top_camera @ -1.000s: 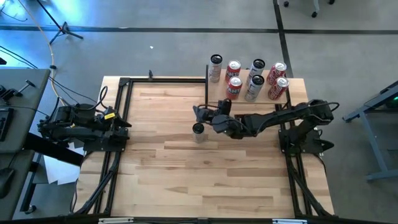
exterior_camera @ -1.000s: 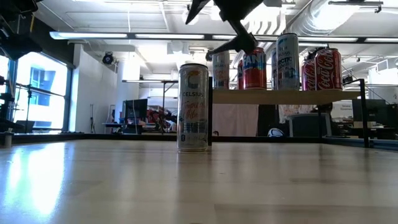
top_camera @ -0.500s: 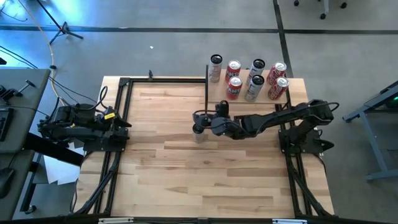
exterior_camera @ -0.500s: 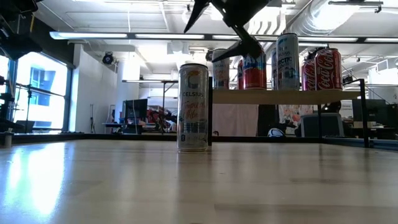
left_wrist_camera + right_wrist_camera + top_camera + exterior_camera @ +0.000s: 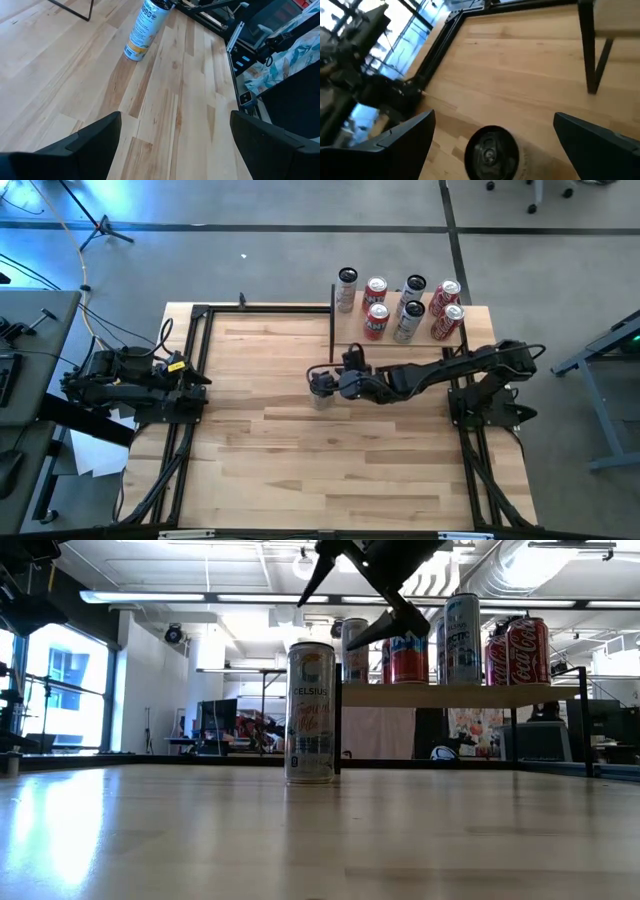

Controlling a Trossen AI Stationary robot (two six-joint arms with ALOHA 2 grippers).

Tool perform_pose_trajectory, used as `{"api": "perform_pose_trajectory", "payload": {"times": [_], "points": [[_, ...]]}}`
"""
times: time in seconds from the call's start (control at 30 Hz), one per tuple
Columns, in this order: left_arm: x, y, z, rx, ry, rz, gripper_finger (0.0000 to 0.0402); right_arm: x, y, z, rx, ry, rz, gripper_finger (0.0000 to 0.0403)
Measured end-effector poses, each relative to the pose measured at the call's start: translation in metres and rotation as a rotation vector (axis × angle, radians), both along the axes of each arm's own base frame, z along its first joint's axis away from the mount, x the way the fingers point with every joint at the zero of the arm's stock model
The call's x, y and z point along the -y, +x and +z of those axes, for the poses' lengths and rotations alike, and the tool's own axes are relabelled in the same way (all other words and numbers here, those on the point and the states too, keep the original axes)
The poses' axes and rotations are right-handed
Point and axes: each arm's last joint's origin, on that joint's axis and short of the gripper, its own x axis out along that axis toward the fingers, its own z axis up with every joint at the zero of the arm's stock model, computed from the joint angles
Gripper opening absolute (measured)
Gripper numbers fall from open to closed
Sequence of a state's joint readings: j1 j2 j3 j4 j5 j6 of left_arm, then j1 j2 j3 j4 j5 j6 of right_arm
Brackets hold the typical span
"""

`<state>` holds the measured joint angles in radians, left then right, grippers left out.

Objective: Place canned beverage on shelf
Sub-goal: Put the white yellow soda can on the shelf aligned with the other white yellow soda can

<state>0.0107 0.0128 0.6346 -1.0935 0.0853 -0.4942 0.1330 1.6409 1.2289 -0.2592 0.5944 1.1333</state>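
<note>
A tall slim can [image 5: 311, 712] stands upright on the table [image 5: 260, 450], out in front of the shelf [image 5: 470, 338] and apart from it. The shelf's board already carries a cluster of other cans [image 5: 460, 638], mostly toward its far and right side, so free room looks likeliest at the near left edge, by the black upright [image 5: 332, 320].

The right pincer [image 5: 318, 377] hangs directly over the can, its fingers spread wide and holding nothing; the right wrist view looks straight down on the can's lid [image 5: 491, 152], with a dark finger on each side. The left pincer [image 5: 175, 145] waits at the table's left edge, also wide open and empty.

The step in hand seems to be the descent for the grasp. To do it well, the right pincer should drop straight down, keeping the lid centred between the fingers, and close around the upper body rather than the rim, since a narrow can tips easily if one finger touches first. After closing, lifting well clear of the board's edge before moving over, and steering away from the upright and the standing cans, would be prudent
</note>
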Motion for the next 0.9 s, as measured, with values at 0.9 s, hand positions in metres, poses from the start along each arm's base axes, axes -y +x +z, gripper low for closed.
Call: {"api": "perform_pose_trajectory", "payload": {"times": [0.9], "points": [[0.000,0.000,0.000,0.000,0.000,0.000,0.0349,-0.149,-0.004,-0.078,-0.061,-0.616,-0.030,0.0394]]}}
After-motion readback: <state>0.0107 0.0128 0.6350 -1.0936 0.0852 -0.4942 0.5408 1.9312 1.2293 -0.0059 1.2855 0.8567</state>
